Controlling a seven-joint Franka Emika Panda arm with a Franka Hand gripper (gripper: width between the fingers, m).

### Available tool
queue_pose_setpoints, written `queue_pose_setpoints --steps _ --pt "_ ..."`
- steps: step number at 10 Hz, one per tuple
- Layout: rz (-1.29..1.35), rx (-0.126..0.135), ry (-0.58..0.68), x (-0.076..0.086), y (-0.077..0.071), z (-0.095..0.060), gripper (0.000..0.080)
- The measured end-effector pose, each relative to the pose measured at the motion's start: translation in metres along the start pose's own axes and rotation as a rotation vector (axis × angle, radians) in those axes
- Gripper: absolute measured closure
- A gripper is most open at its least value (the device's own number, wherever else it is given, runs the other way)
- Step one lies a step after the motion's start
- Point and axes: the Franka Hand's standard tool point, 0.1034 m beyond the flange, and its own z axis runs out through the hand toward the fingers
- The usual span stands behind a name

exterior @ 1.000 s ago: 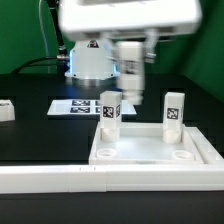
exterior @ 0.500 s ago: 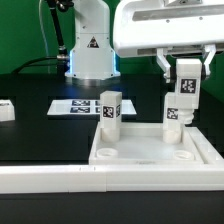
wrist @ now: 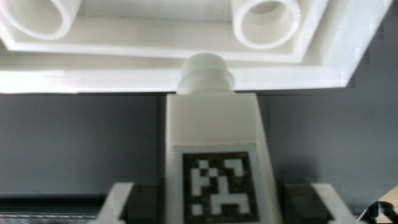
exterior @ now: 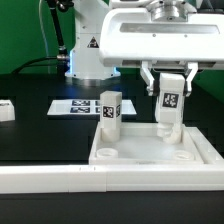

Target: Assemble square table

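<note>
The white square table top lies tray-like in the front right of the exterior view. One tagged white leg stands upright at its far left corner. My gripper is shut on another tagged leg and holds it upright over the front right side, its lower end down near the rim. In the wrist view the gripper clamps this leg, whose narrow tip reaches the table top's rim. Two round sockets show beyond the rim. Whether another leg stands behind the held one is hidden.
The marker board lies flat on the black table behind the table top. A small white part sits at the exterior view's left edge. A long white wall runs along the front. The robot base stands at the back.
My gripper, with the leg in it, has swung from the middle to the exterior view's right, then moved down and slightly left. It now covers the leg seen standing at the far right corner.
</note>
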Motion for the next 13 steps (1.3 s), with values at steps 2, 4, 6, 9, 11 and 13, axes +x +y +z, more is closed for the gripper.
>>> queue_pose_setpoints --steps 2,4,6,9,11,13 --pt "-0.009 0.002 0.003 -0.007 -0.005 0.005 0.0509" --pt "-0.005 0.011 -0.002 -0.01 -0.009 0.007 0.0509" --pt "-0.002 0.026 0.0 -0.008 -0.017 0.007 0.0509" --pt "-0.007 0.03 -0.014 -0.017 -0.022 0.012 0.0509" --pt "-0.011 0.029 -0.02 -0.021 -0.023 0.015 0.0509" --pt "-0.017 0.032 -0.021 -0.022 -0.028 0.018 0.0509"
